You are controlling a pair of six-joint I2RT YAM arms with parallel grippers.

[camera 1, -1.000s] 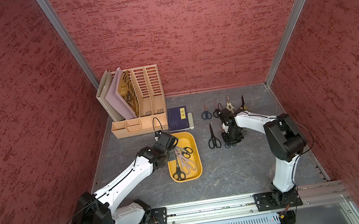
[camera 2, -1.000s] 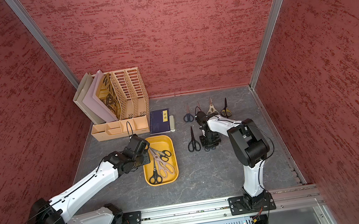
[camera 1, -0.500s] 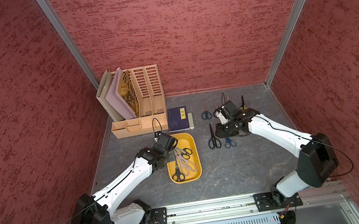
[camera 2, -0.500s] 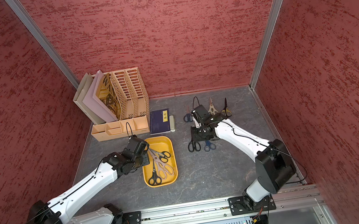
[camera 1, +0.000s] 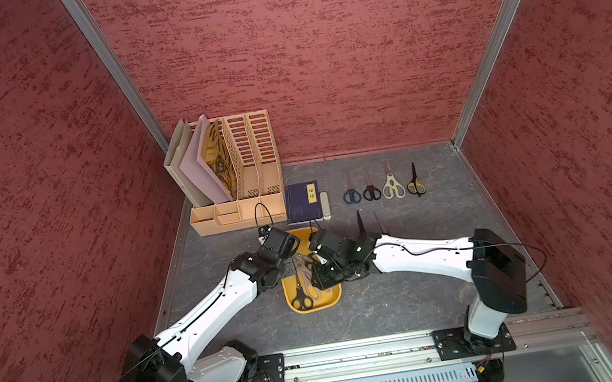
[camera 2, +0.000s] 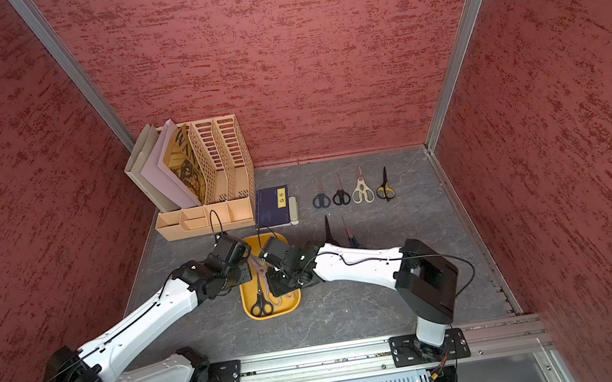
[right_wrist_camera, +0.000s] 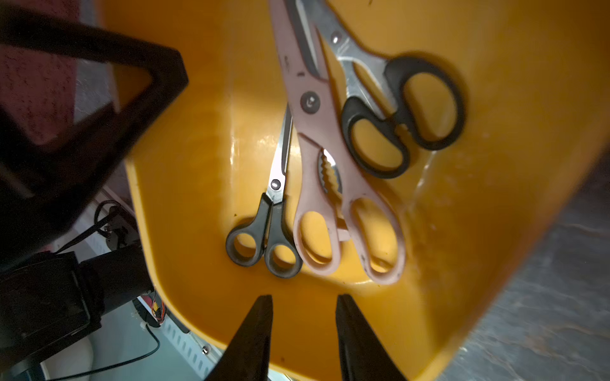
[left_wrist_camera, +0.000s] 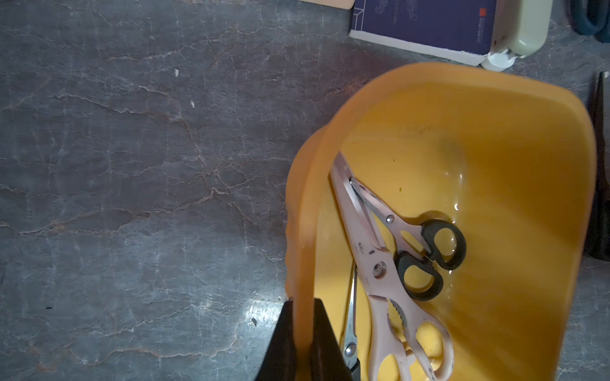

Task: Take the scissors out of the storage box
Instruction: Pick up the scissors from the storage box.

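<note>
1. My left claw (left_wrist_camera: pixel 303 308) clenches the storage box (left_wrist_camera: pixel 495 99) by its wall.
2. My right claw (right_wrist_camera: pixel 303 300), released, hovers over three scissors (right_wrist_camera: pixel 317 138) inside the box.
3. In a top view, my right arm (camera 2: pixel 352 263) covers part of the box.

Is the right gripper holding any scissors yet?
No: in the right wrist view the right gripper stands open and empty, with three scissors lying loose in the storage box.

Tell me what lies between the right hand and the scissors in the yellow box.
Nothing but bare yellow box floor separates right hand and scissors, shown in the right wrist view.
</note>
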